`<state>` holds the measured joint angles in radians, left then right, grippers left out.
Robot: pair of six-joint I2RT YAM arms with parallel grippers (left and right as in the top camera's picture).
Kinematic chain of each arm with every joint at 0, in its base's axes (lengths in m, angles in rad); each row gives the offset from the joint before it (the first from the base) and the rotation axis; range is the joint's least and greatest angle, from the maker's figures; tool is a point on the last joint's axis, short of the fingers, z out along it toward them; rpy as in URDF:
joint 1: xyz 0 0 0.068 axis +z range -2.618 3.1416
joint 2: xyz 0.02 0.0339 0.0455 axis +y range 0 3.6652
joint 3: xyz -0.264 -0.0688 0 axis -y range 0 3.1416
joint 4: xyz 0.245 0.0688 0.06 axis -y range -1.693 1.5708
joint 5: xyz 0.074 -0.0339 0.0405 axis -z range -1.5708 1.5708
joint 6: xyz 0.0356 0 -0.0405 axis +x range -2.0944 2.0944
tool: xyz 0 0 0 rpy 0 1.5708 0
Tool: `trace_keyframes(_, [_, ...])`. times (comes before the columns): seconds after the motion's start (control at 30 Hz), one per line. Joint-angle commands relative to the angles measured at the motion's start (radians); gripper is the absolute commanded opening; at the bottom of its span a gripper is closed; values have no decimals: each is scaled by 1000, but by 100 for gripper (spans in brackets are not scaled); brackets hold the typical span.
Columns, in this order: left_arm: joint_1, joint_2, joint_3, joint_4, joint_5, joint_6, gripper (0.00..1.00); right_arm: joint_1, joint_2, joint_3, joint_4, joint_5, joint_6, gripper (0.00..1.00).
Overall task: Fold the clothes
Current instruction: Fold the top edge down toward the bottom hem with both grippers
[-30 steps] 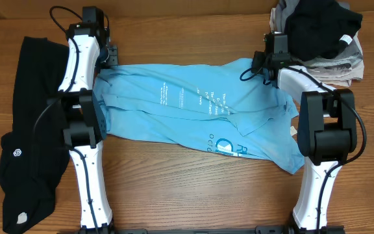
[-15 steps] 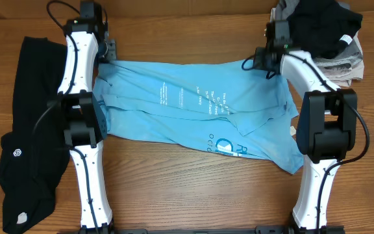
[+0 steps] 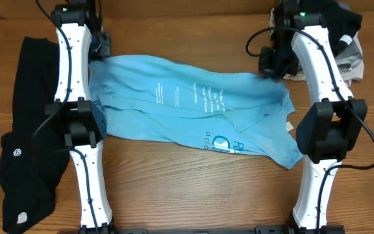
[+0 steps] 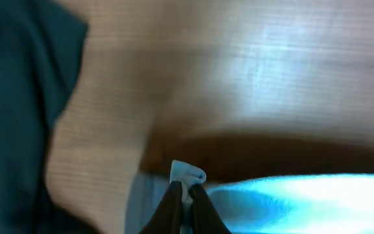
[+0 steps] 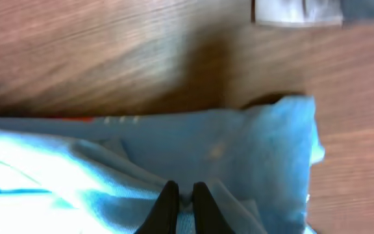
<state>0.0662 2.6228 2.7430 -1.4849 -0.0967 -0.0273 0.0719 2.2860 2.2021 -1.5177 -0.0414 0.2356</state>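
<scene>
Top view: 1 blue T-shirt (image 3: 193, 110) w/ white + orange-red letters lies spread across the middle of the wood tabletop (image 3: 187, 195). 1 long black garment (image 3: 24, 130) w/ a small white logo lies at the left edge, apart from the shirt. 1 pile of clothes (image 3: 330, 32), black on top and grey + white under, sits in the far right corner. 2 arms and 2 claws. The left claw (image 3: 101, 47) is at the shirt's far left corner. The right claw (image 3: 271, 65) is at its far right corner. Both corners look pulled up a bit.

Left wrist view: the left claw (image 4: 186, 195) is squeezed tight on a small bit of the blue T-shirt (image 4: 304, 201), w/ a tuft poking up between the tips. Dark cloth (image 4: 12, 97) fills the left side; can't tell which piece it is. Bare tabletop (image 4: 239, 65) is behind.

Right wrist view: the right claw (image 5: 182, 195) is very narrow, tips pinched into a fold of the blue T-shirt (image 5: 174, 143). A blurry white thing (image 5: 297, 10) sits at the top edge on the tabletop (image 5: 109, 45).
</scene>
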Motion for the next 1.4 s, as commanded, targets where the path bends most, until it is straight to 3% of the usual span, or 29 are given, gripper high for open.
trace_keyframes(0.0, [8,11,23,-77,-15,-10,4,-8,-57,21,-40,-4,27,4])
trace_keyframes(0.2, [8,12,23,-205,-17,1,4,-17,-115,12,-120,14,27,4])
trace_keyframes(0.57, [-1,0,-10,-206,71,50,4,-17,-126,-220,-122,12,50,4])
trace_keyframes(0.87, [-1,-202,-295,-205,45,49,4,-15,-205,-418,-10,-14,50,4])
trace_keyframes(1.17, [-11,-231,-526,-205,59,61,4,-16,-212,-540,95,-39,49,4])
trace_keyframes(1.2, [-11,-231,-551,-205,51,73,9,-16,-212,-541,94,-40,45,4])
trace_keyframes(1.27, [-10,-231,-580,-205,21,72,44,-16,-212,-541,93,-41,38,7])
trace_keyframes(1.3, [-6,-231,-586,-205,3,67,72,-15,-212,-540,92,-47,26,15])
trace_keyframes(1.37, [3,-232,-582,-205,-40,42,96,-16,-212,-540,91,-58,19,27])
